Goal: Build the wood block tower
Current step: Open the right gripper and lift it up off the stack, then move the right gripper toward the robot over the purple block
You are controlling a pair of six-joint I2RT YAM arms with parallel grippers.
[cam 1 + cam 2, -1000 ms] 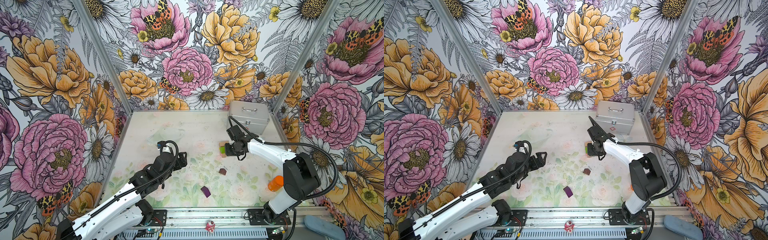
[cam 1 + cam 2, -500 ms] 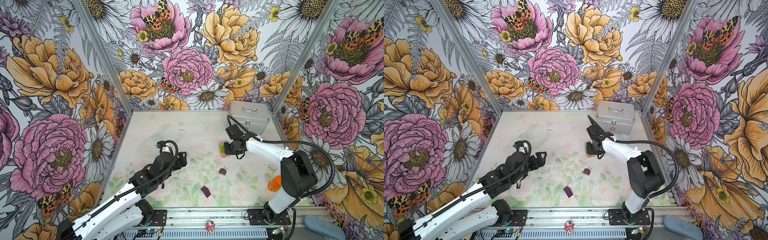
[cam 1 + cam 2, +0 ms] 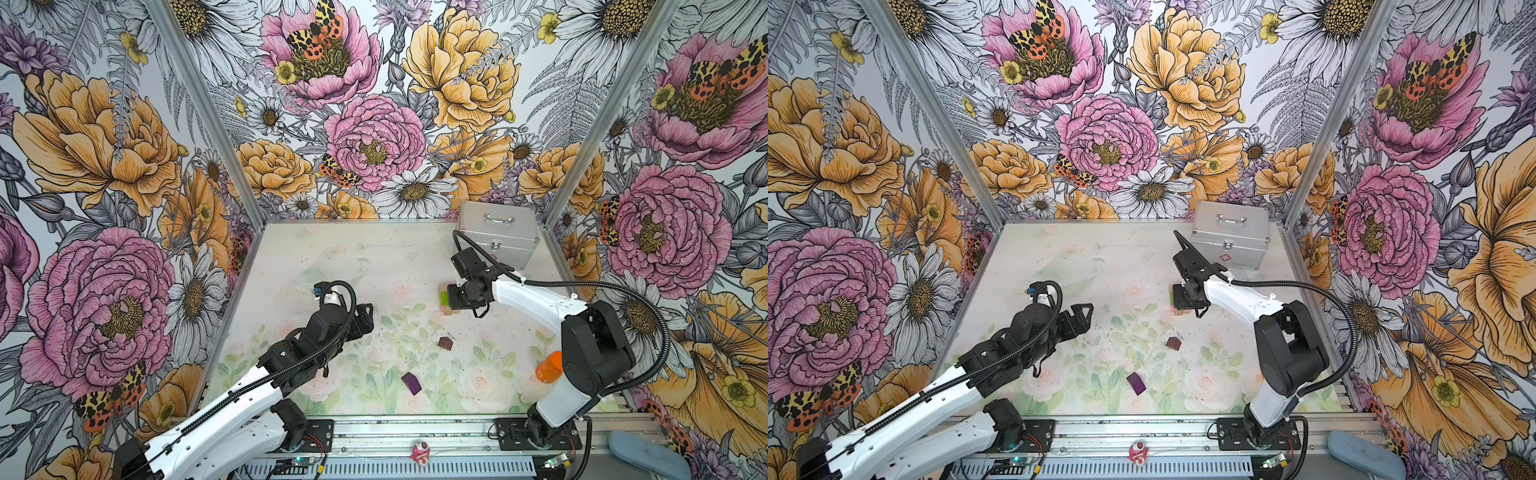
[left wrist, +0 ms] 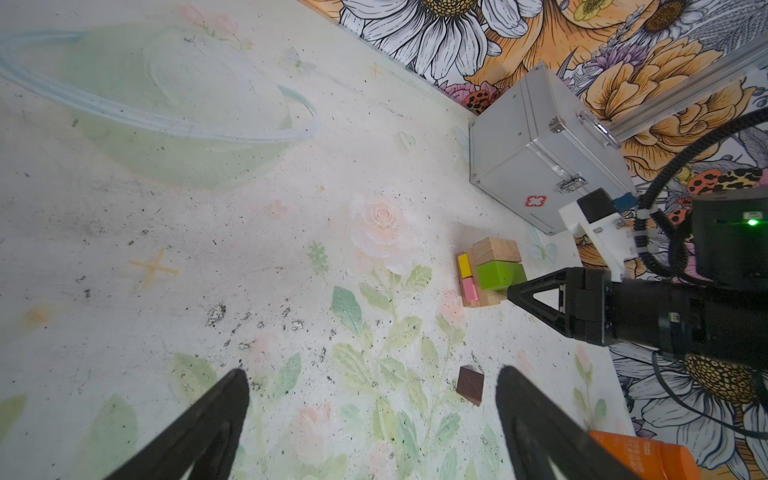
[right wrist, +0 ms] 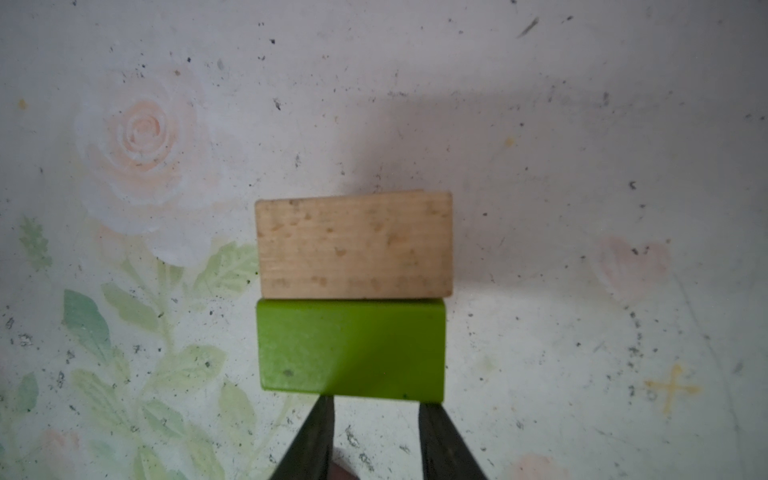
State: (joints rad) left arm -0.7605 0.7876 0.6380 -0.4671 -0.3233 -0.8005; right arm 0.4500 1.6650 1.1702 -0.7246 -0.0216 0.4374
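The right claw (image 5: 376,409) stands slightly parted, with bare table (image 3: 353,257) showing between its fingers (image 5: 320,428), and it pinches nothing. Its tips sit right at the long side of the lime-green block (image 5: 351,351); whether they touch it I cannot tell. That block lies flush against a tan block (image 5: 355,245) as the top layer of the wood block tower (image 4: 488,272), above a lower layer where yellow (image 4: 464,266) and pink (image 4: 469,289) ends show.

The left claw (image 4: 372,370) is spread wide and holds nothing, hovering over the table's middle, well apart from the tower.

The tower stands toward the back right of the table, near the silver case (image 3: 496,232) but apart from it. A dark-brown block (image 3: 445,343) and a purple block (image 3: 411,383) lie loose on the table between the two arms, apart from each other. The orange bottle (image 3: 548,368) lies by the front right edge, just beside the right arm. Open table stretches between the left claw and the tower, and along the back wall on the left.
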